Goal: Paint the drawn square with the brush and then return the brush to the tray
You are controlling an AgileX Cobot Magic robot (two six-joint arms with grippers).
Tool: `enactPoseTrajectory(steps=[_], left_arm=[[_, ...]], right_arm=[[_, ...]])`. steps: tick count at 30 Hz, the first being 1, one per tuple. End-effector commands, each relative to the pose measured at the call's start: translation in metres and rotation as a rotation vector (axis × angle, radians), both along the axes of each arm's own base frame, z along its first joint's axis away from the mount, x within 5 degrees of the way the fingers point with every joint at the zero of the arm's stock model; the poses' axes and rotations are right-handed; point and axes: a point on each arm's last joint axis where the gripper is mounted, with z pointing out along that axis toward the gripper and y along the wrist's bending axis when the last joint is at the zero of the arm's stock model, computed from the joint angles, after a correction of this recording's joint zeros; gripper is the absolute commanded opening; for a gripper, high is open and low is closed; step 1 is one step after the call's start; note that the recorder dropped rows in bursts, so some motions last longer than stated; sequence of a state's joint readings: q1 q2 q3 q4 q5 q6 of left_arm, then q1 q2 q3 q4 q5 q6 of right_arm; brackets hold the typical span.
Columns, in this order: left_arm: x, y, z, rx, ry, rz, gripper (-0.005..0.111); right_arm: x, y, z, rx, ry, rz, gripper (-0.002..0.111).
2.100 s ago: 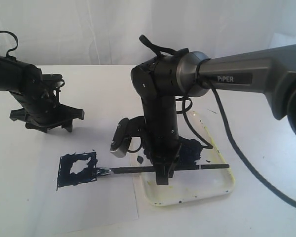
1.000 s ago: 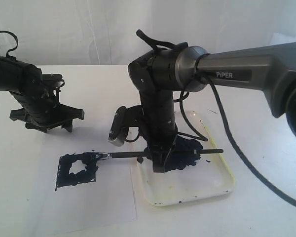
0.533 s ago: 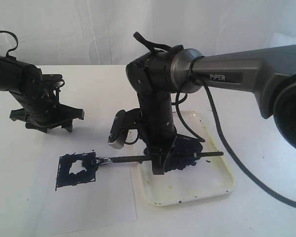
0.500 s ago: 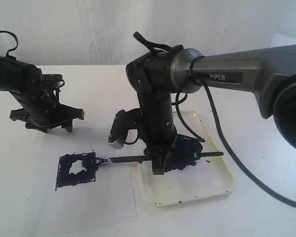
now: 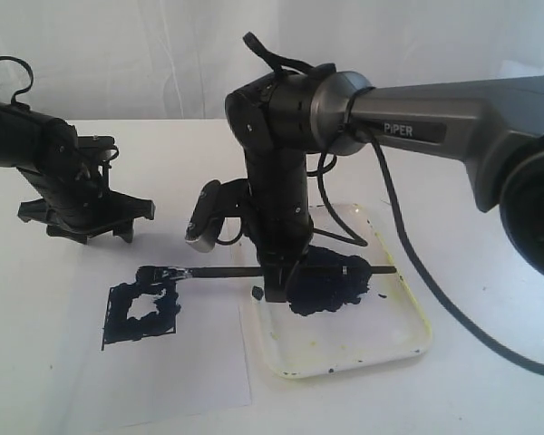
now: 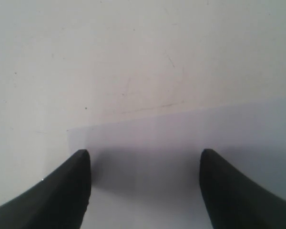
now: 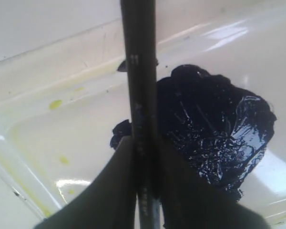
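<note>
The drawn square (image 5: 142, 312) on the white paper is daubed blue-black round its edges, with a pale patch in its middle. My right gripper (image 5: 274, 292) is shut on the brush (image 5: 227, 271), which lies level; its bristles (image 5: 152, 274) hover just above the square's far edge. The handle (image 7: 139, 95) runs between the closed fingers, over the tray (image 7: 47, 138) and its dark paint blob (image 7: 214, 124). The white tray (image 5: 390, 340) sits under that gripper. My left gripper (image 5: 86, 227) stands open at the far left, above the paper's far corner (image 6: 74, 131), with nothing between its fingers.
The white paper sheet (image 5: 145, 381) lies left of the tray on the white table. The right arm's cable (image 5: 408, 263) hangs over the tray's far side. A white backdrop stands behind.
The right gripper has lifted and shifted left and away with the brush; the bristles have left the square's right edge and now sit at its upper edge. The left arm has not moved.
</note>
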State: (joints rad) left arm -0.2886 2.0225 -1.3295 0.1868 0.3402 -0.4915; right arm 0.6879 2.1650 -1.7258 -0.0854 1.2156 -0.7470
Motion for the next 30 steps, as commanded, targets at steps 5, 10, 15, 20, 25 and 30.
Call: enactPoseTrajectory(steps=[5,10,15,20,25,30], left_arm=[[-0.005,0.001,-0.009,0.026,0.064,0.001,0.068],[-0.005,0.001,-0.009,0.026,0.064,0.001,0.068],[-0.005,0.001,-0.009,0.026,0.064,0.001,0.068],[-0.005,0.001,-0.009,0.028,0.063,0.000,0.068],[-0.005,0.001,-0.009,0.028,0.063,0.000,0.068],[-0.005,0.001,-0.009,0.028,0.061,-0.002,0.068]], right_arm=[[0.002,0.002,-0.019,-0.026,0.035,-0.020,0.000],[0.002,0.002,-0.020,-0.021,0.041,-0.049,0.000],[-0.001,0.004,-0.021,-0.012,0.056,-0.038,0.000],[-0.008,0.001,-0.030,-0.040,0.086,-0.017,0.000],[-0.009,0.001,-0.016,-0.020,0.064,0.006,0.000],[-0.011,0.003,-0.010,0.002,0.063,0.004,0.000]])
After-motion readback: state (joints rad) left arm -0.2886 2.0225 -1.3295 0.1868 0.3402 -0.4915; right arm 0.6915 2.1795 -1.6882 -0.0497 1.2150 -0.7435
